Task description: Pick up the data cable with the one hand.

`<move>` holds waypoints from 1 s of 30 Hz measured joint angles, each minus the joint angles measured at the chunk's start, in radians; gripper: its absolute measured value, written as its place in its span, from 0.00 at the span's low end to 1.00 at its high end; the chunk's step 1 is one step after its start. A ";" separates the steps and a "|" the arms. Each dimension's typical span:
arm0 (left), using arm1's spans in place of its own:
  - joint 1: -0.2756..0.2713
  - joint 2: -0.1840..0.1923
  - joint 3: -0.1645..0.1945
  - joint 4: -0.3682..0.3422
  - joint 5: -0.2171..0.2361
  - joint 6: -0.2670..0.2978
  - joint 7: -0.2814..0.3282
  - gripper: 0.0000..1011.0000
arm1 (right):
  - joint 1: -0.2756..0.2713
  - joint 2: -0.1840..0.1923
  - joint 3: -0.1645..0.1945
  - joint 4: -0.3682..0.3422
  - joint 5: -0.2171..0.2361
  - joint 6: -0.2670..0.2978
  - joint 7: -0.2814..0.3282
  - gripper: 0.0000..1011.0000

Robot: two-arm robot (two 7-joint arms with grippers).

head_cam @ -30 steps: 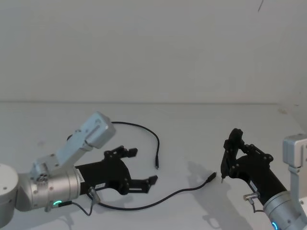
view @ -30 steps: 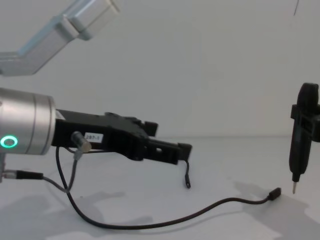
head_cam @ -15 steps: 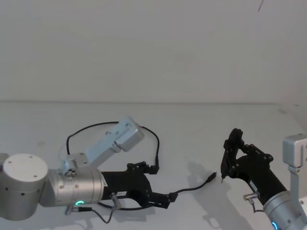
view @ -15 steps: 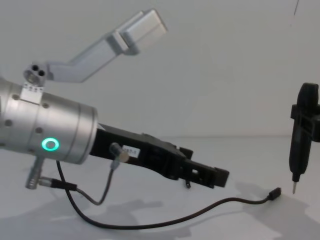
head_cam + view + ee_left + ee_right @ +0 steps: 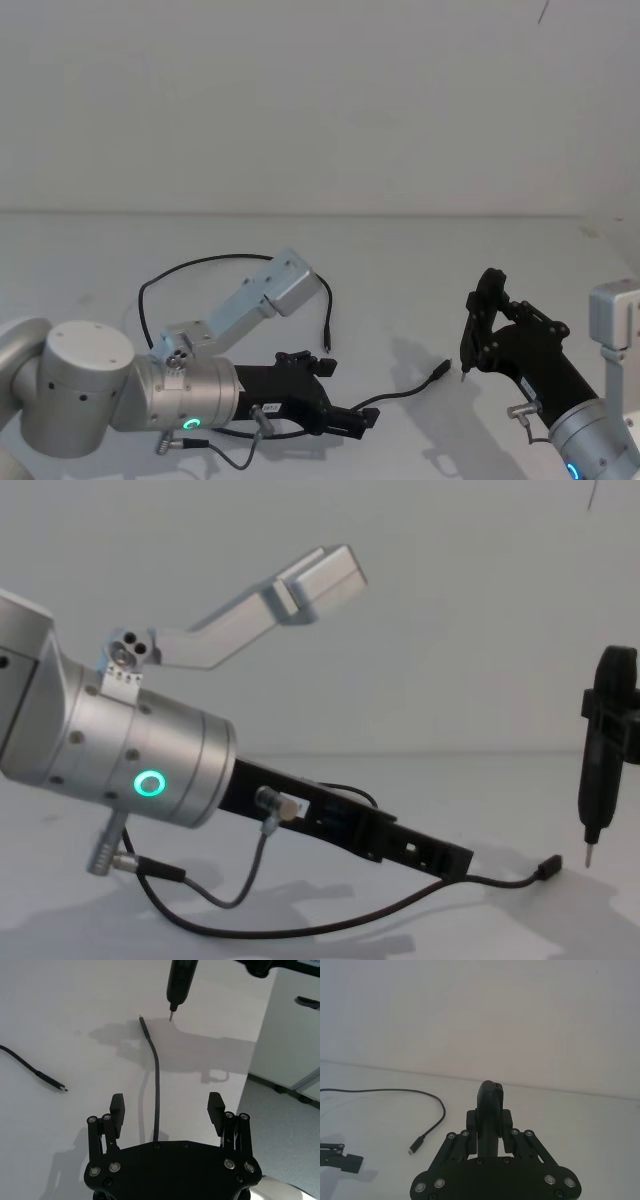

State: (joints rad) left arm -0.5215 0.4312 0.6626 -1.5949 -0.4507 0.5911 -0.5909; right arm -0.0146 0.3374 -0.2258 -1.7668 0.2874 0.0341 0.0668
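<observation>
The data cable (image 5: 157,1080) is seen lying on a white table (image 5: 400,260) before a bare pale wall (image 5: 320,100), straddled by the spread fingers of the left gripper (image 5: 166,1097). The right gripper (image 5: 489,1121), clamped on a black pointed tool (image 5: 603,750), is held at right.

Shows the left gripper (image 5: 343,395) low over the white surface (image 5: 400,270), on a thick silver wrist (image 5: 185,395) with a glowing green ring, fingers spread apart. Follows the data cable (image 5: 438,372) from those fingertips rightward to a plug lying near the pale tip of the slim black tool (image 5: 468,345). Traces the cable's other stretch in an arc behind the wrist, down to a second plug just beyond the gripper. Finds the right gripper (image 5: 490,300) at the right, clamped on that tool.
</observation>
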 joint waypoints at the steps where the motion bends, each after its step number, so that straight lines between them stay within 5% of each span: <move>1: -0.001 -0.002 0.001 0.002 0.000 0.004 0.003 0.99 | 0.000 0.000 0.000 0.000 0.000 0.000 0.000 0.28; 16: -0.021 -0.050 0.040 0.056 0.003 0.050 0.052 0.99 | 0.000 0.000 0.000 0.000 0.000 0.000 0.000 0.28; 30: -0.015 -0.097 0.064 0.086 0.032 0.032 0.112 0.99 | 0.000 0.000 0.000 0.000 0.000 0.000 0.000 0.28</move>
State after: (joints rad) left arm -0.5369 0.3344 0.7270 -1.5090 -0.4191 0.6232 -0.4789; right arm -0.0147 0.3375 -0.2258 -1.7668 0.2874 0.0341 0.0668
